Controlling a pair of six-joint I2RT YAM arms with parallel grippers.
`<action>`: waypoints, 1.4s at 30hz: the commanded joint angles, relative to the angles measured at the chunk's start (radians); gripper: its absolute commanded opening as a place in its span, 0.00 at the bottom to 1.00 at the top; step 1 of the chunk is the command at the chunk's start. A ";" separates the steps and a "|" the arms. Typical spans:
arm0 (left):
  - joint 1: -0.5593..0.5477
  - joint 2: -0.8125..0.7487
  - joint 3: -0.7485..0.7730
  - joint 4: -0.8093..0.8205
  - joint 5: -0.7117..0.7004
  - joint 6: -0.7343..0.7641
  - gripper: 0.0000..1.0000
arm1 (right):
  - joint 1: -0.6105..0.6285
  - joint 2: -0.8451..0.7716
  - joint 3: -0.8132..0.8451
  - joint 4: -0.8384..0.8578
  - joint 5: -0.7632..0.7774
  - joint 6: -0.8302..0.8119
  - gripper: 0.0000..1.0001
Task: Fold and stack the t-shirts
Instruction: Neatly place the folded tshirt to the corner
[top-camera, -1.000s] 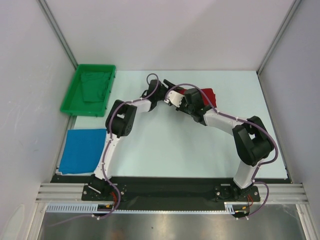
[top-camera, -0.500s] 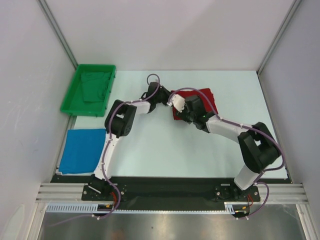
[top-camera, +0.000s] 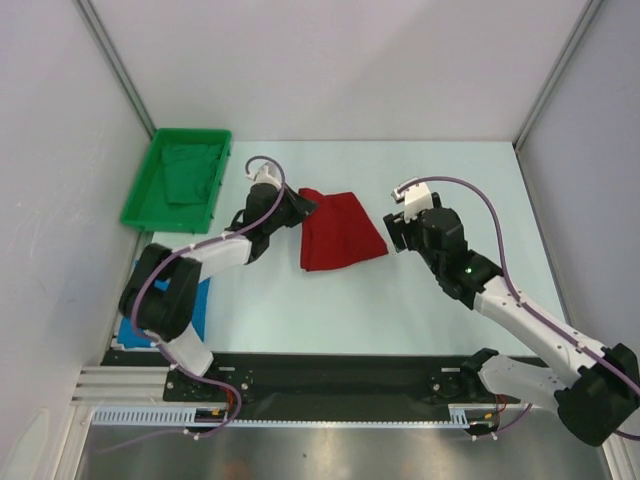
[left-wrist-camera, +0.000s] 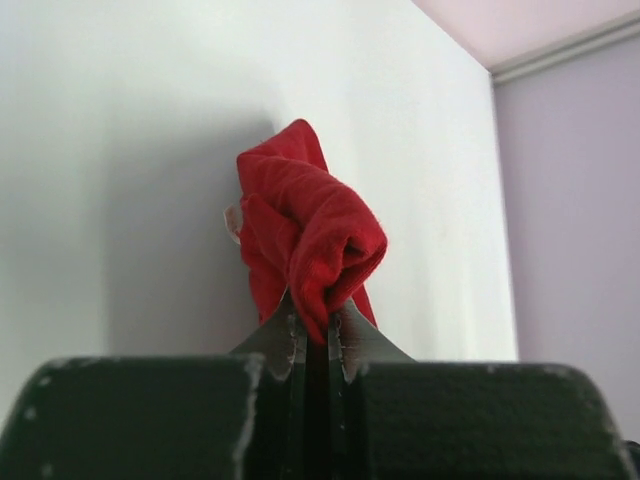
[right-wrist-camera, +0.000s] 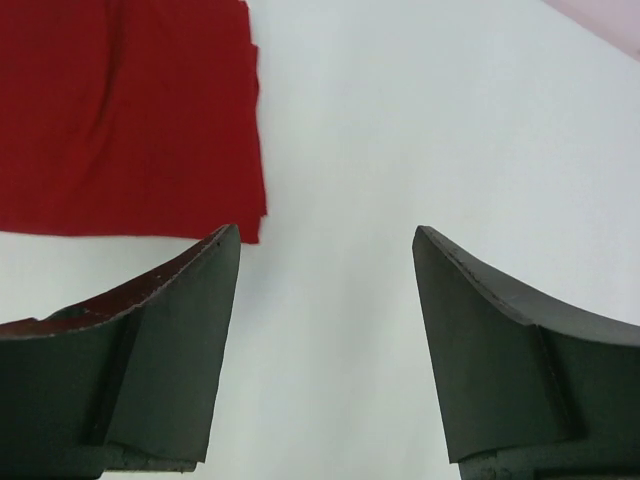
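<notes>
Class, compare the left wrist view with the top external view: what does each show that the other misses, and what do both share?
Left wrist only: the left gripper, jaws shut on a bunched fold of the red t-shirt. Top external only: the green tray holding dark green cloth, the blue t-shirt partly behind the left arm, and the open right gripper apart from the red t-shirt. Both: red t-shirt, left gripper, table.

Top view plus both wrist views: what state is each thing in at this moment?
red shirt: folded, one corner bunched in the left fingers.
blue shirt: folded flat, mostly hidden by the left arm.
tray: holds a green cloth.
left fingers: shut on the red shirt.
right fingers: open, empty, apart from the red shirt.
</notes>
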 joint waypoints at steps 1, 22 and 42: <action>0.010 -0.188 -0.107 -0.077 -0.177 0.109 0.00 | 0.032 -0.065 -0.038 -0.032 -0.007 0.052 0.74; 0.304 -0.670 -0.114 -0.695 -0.409 0.102 0.00 | 0.135 -0.136 -0.063 -0.036 -0.035 0.069 0.73; 0.413 -0.825 -0.085 -0.918 -0.507 -0.023 0.00 | 0.155 -0.099 -0.077 -0.001 -0.053 0.068 0.73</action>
